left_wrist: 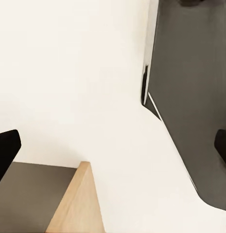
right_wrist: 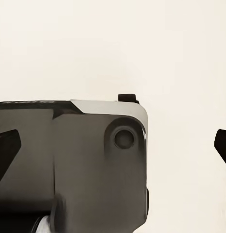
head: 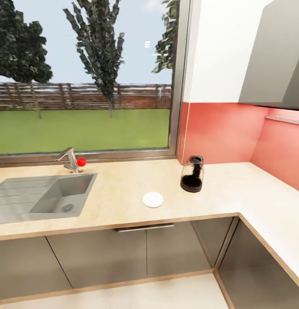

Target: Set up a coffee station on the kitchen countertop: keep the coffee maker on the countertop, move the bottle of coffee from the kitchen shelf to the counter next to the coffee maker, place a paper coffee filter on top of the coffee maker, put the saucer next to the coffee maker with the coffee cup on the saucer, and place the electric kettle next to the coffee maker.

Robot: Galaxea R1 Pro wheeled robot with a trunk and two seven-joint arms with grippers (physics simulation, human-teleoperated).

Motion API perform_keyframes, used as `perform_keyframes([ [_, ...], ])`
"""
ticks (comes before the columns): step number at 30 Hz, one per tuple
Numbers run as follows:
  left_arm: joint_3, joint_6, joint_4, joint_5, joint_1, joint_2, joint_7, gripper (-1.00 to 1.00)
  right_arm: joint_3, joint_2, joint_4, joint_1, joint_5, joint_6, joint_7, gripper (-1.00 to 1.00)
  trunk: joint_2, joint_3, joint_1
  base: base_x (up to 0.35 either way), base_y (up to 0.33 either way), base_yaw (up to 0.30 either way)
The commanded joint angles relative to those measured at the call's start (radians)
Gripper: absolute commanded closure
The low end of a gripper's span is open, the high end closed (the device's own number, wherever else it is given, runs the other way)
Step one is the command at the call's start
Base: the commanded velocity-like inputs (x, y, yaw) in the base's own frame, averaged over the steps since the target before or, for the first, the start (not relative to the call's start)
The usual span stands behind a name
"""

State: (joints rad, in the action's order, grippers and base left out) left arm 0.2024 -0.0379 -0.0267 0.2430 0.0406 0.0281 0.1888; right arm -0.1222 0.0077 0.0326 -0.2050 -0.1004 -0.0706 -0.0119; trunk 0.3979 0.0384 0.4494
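Note:
On the pale wood countertop (head: pixel 123 193) stands a glass appliance with a black base (head: pixel 192 174), near the red wall; I cannot tell whether it is the coffee maker or the kettle. A small white round disc (head: pixel 153 199), apparently the saucer, lies to its left, nearer the counter's front edge. My left gripper (left_wrist: pixel 113 150) is open, its dark fingertips (left_wrist: pixel 6 151) wide apart, hanging over pale floor. My right gripper (right_wrist: pixel 113 145) is open too, nothing between its fingertips (right_wrist: pixel 222 144), above the robot's dark base (right_wrist: pixel 74 160).
A grey sink (head: pixel 42 197) with a faucet (head: pixel 71 159) and red knob sits at the counter's left under the window. The counter turns a corner at the right (head: pixel 273 206). Grey cabinet doors (head: pixel 132 253) run below. A cabinet corner with a wood edge (left_wrist: pixel 76 204) lies by the left gripper.

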Motion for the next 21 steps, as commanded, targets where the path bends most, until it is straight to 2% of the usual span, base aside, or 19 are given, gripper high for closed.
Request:
perform_keyframes([
  [1,0.009,0.005,-0.001,0.008,0.002,0.000,0.002,-1.00,-0.008,0.000,0.000,-0.001,-0.010,-0.003,-0.001,-1.00,0.002,0.002,0.001,-0.051,0.000,0.279],
  [7,0.009,0.017,-0.001,0.007,0.002,0.000,0.001,-1.00,-0.009,0.000,0.000,-0.001,-0.011,-0.004,0.000,-1.00,0.002,0.002,0.001,-0.225,0.000,0.263],
  [13,0.009,0.017,-0.001,0.001,0.004,0.002,0.002,-1.00,-0.010,0.000,0.001,-0.001,-0.010,-0.004,0.000,-1.00,0.002,0.002,0.001,-0.037,0.000,0.047],
  [15,0.009,0.016,-0.001,-0.039,0.004,0.002,0.003,-1.00,-0.011,0.000,0.008,-0.001,-0.009,-0.005,0.000,-1.00,0.002,0.002,0.001,-0.004,0.000,0.006],
  [16,0.006,0.021,-0.001,-0.125,0.005,0.015,0.005,-1.00,-0.014,0.000,0.050,-0.001,-0.006,-0.002,-0.004,-1.00,0.002,0.002,0.001,0.000,0.000,0.000],
  [21,0.006,0.022,0.020,-0.134,0.007,0.019,0.002,-1.00,-0.013,0.000,0.055,-0.001,-0.006,-0.001,-0.005,-1.00,0.002,0.000,0.001,-0.045,0.000,0.000],
])
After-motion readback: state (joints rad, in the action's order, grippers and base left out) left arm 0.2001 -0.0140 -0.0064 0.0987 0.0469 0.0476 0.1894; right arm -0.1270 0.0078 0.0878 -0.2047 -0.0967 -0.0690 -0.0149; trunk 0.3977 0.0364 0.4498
